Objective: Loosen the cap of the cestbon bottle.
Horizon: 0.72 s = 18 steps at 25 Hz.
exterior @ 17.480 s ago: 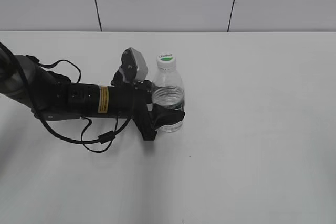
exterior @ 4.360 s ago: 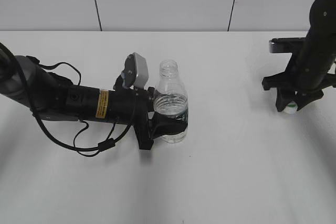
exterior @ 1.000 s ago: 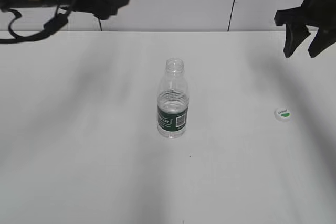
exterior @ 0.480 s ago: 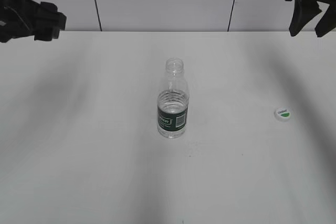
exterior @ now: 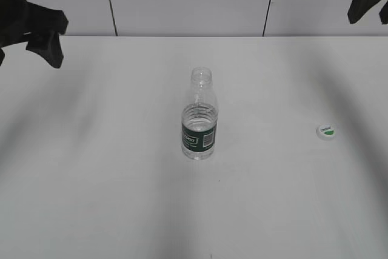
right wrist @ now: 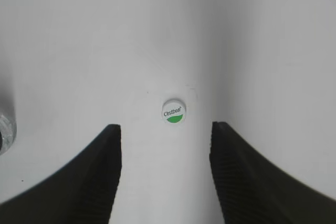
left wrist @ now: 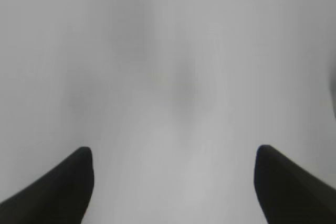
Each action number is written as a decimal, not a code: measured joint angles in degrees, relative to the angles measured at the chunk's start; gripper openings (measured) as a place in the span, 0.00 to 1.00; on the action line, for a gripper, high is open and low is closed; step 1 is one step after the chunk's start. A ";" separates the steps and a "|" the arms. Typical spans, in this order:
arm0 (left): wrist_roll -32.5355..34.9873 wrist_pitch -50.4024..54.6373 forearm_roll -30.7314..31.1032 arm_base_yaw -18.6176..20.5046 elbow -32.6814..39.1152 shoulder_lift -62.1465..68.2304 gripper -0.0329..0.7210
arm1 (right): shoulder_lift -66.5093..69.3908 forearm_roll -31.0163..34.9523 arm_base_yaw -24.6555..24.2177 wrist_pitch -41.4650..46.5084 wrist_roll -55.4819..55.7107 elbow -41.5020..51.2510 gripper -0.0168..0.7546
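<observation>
The cestbon bottle (exterior: 199, 123) stood upright and uncapped near the middle of the white tabletop (exterior: 121, 198). The cap (exterior: 327, 131) lay flat on the tabletop well to its right, green mark up. The left claw (left wrist: 170, 182) hung above bare tabletop, its 2 fingers spread wide, empty. The right claw (right wrist: 165, 153) hovered high above the cap (right wrist: 173, 110), fingers apart, holding nothing.

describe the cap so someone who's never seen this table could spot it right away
Start at the cestbon bottle standing open-necked mid-table. Look right of it, toward the table's right edge: the cap lies flat there, alone. It is a small white disc with a green patch on top, the only loose item besides the bottle.
</observation>
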 joint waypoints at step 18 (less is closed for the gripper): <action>11.44 12.50 -7.89 10.59 -0.34 -4.27 0.78 | -32.02 0.27 0.00 0.06 0.21 27.00 0.56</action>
